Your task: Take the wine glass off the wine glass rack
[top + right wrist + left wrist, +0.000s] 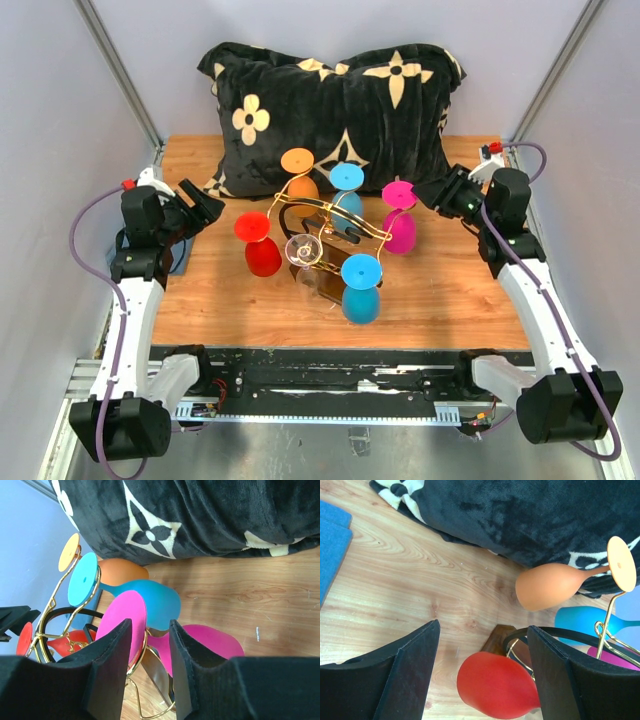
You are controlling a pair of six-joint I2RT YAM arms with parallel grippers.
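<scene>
The gold wire wine glass rack (335,225) stands mid-table on a dark brown base (498,637). Several glasses hang on it upside down: orange (299,176), blue (347,190), magenta (399,216), red (260,244), clear (303,250), and another blue one (360,288) at the front. My left gripper (207,204) is open and empty, left of the red glass (497,686), which shows between its fingers (482,626). My right gripper (432,192) is open and empty, just right of the magenta glass (212,642); its fingers (150,624) frame that glass's stem without touching it.
A black pillow with cream flower shapes (330,100) lies across the back of the table, right behind the rack. A blue pad (332,535) lies at the left edge near my left arm. Grey walls enclose both sides.
</scene>
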